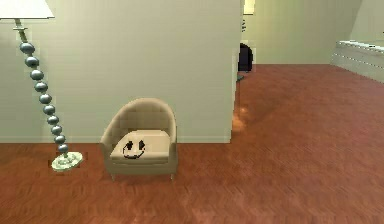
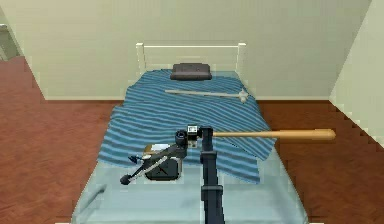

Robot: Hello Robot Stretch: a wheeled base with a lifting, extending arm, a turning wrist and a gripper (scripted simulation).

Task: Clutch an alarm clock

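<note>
Step in hand: the reach-and-grasp at the bed. In the arm side view the arm (image 2: 209, 185) rises from bottom centre and the gripper (image 2: 133, 170) sits lower left of centre, low against the bedding. A small dark boxy thing (image 2: 163, 171) lies on the bed right at the gripper. It is most likely the alarm clock, though as a blob that is a guess. The thing rests on the bedding there, so I cannot tell whether the gripper holds anything, and the state of the fingers cannot be told either.

Next move, my judgement: secure the dark thing and lift straight up. Soft, rumpled bedding may let it tip or sink.

Surface: bed (image 2: 255, 195) with a pale sheet and a blue striped blanket (image 2: 170, 115) across the middle. There is a dark pillow (image 2: 190, 72) at top centre under a white headboard (image 2: 190, 45), and a wooden bat (image 2: 280, 134) at right of centre.

Room: red-brown floor (image 2: 60, 140) and plain walls. The forward view has a beige armchair (image 1: 140, 135) at lower centre and a floor lamp (image 1: 42, 95) at left.
</note>
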